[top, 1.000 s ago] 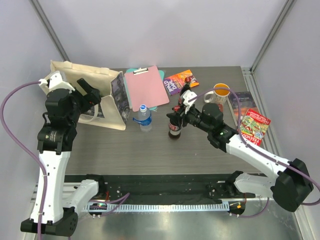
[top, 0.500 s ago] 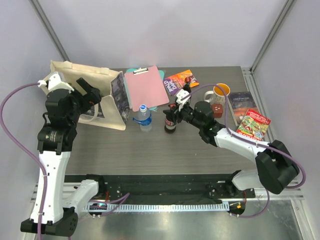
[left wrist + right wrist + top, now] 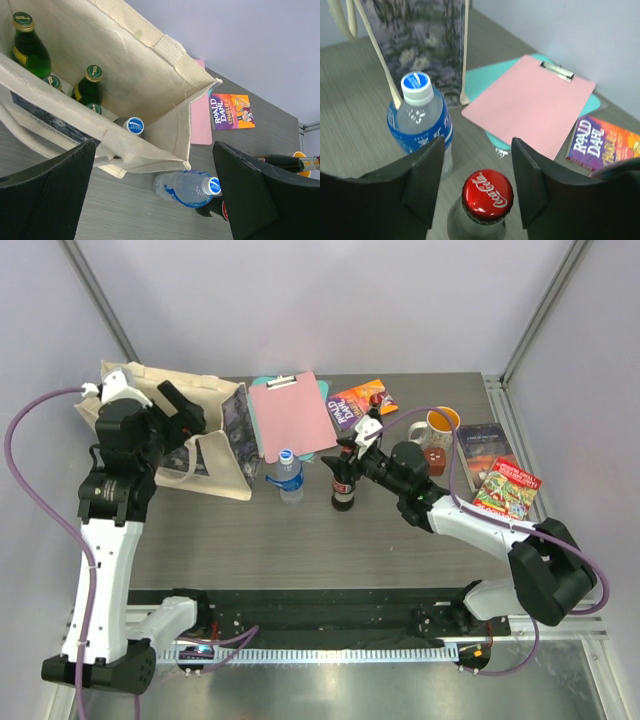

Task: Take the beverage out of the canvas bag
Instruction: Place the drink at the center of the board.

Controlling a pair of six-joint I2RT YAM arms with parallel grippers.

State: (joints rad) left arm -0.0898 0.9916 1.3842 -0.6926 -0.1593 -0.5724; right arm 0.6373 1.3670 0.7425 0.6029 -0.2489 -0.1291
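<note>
The cream canvas bag [image 3: 165, 435] stands at the back left with its mouth open. Inside it, the left wrist view shows green glass bottles [image 3: 29, 47] and a blue-capped bottle [image 3: 134, 125]. My left gripper [image 3: 185, 408] hovers over the bag's near rim [image 3: 115, 145], open wide and holding nothing. A clear water bottle [image 3: 287, 476] stands on the table beside the bag. Just right of it stands a dark cola bottle [image 3: 343, 492] with a red cap [image 3: 487, 196]. My right gripper [image 3: 479, 172] sits open around its neck, with a gap on each side of the cap.
A pink clipboard [image 3: 292, 415] on a teal folder lies behind the bottles. Beside it is a Roald Dahl book [image 3: 362, 402]. An orange-filled mug [image 3: 443, 426] and two more books [image 3: 508, 486] sit at the right, near the table's metal edge.
My right gripper spread its fingers off the cola bottle. My left gripper moved slightly back over the bag and opened wider.
</note>
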